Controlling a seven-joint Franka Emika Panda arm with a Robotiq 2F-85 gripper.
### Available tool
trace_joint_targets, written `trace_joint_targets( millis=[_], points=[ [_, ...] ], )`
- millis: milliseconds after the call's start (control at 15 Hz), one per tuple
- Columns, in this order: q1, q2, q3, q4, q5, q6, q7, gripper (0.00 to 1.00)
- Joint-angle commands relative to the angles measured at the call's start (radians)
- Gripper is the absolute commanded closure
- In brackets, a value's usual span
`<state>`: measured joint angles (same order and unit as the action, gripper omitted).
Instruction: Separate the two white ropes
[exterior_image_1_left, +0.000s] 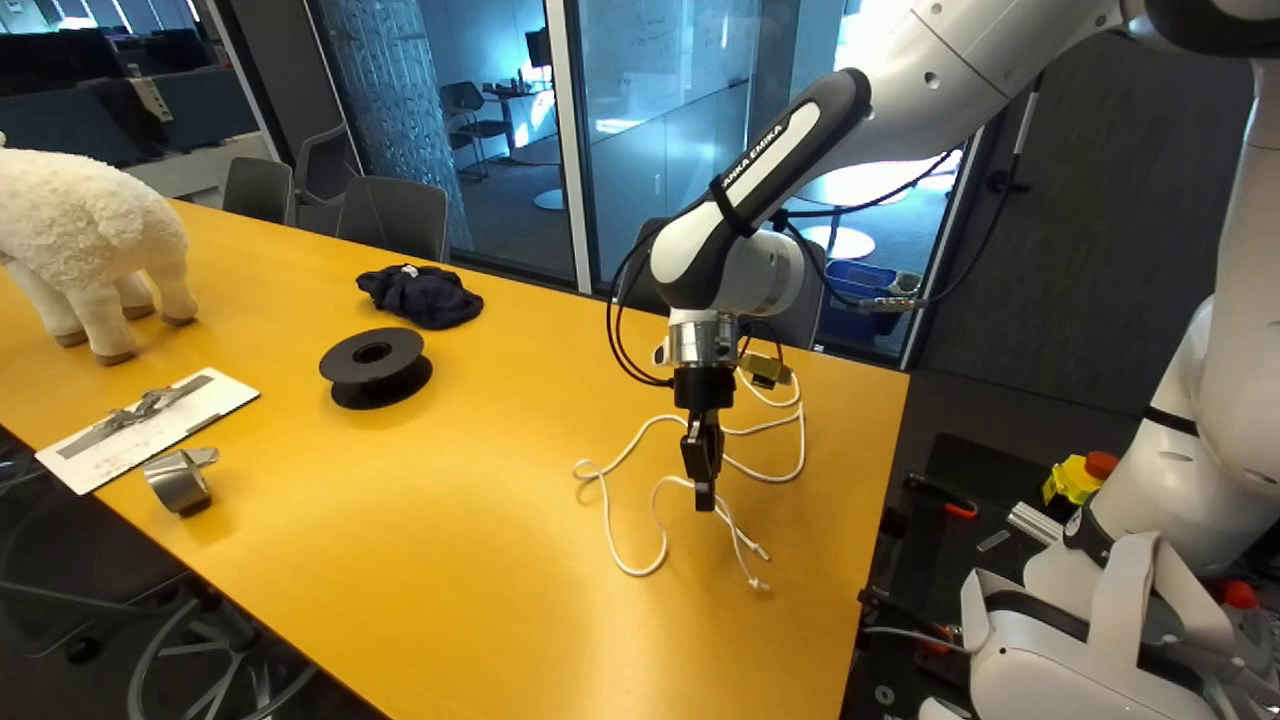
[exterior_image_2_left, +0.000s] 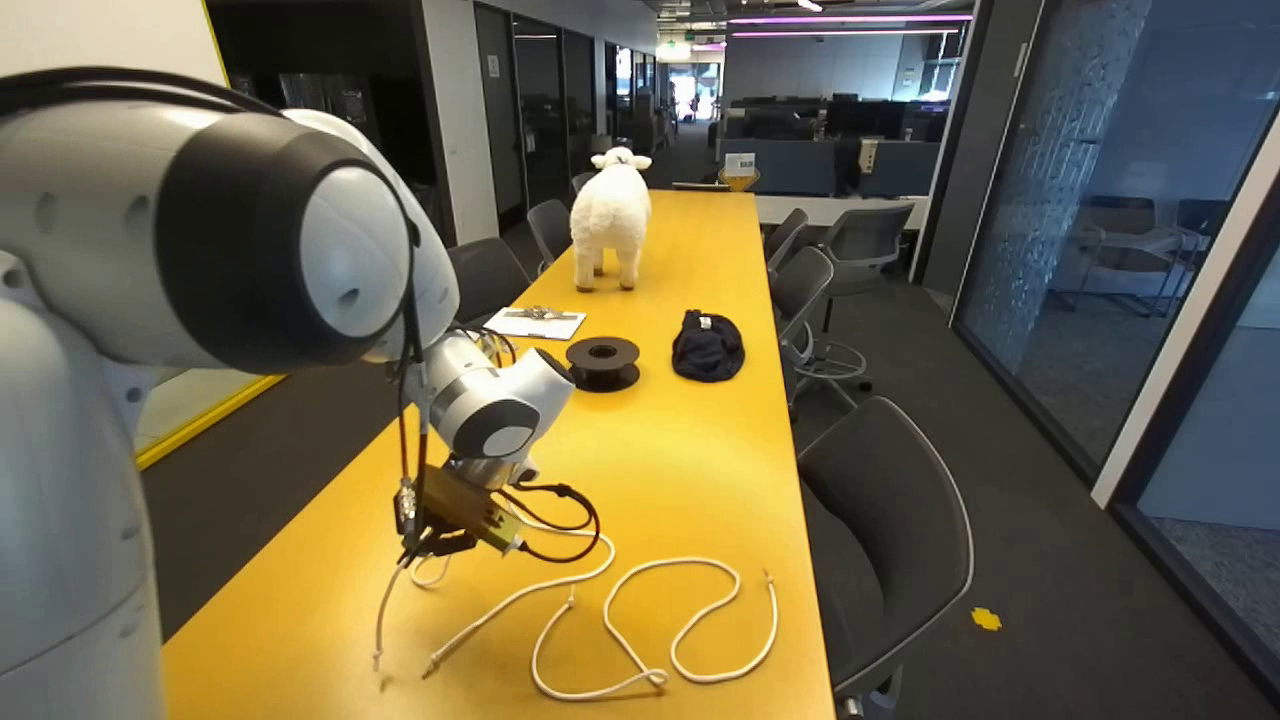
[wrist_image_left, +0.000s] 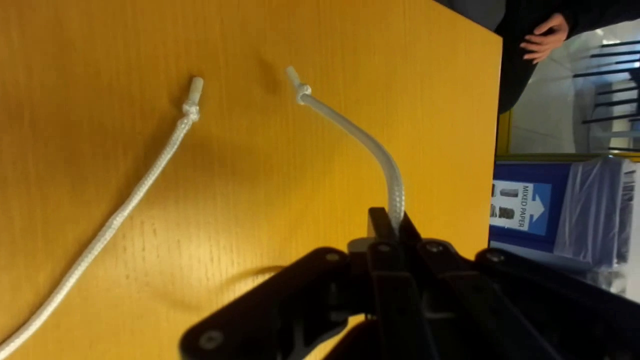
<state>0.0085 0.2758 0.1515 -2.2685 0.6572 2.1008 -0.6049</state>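
Wrist view: claw (wrist_image_left: 394, 223) pinching white rope (wrist_image_left: 373, 145) above yellow table (wrist_image_left: 445, 125); blue paper bin (wrist_image_left: 561, 195) beyond edge.

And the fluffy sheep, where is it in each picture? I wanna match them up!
In an exterior view: the fluffy sheep stands at the left, cut off by the picture's edge.
In an exterior view: the fluffy sheep is in the upper middle, seen whole.
Wrist view: not in it.
Shared landmark: white rope shows in all three views.

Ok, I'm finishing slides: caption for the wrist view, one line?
End effector gripping a white rope short of its knotted tip, another knotted rope end at left.
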Motion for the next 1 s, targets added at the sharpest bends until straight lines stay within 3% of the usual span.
trace_joint_targets(
  millis=[0,533,933],
  points=[
    [0.002,0.056,0.009,0.025,0.037,0.040,-0.034,0.99],
    [-0.008,0.149,0.027,0.057,0.049,0.156,-0.018,0.99],
    [-0.017,0.194,0.037,0.088,0.047,0.179,-0.011,0.99]
  ],
)
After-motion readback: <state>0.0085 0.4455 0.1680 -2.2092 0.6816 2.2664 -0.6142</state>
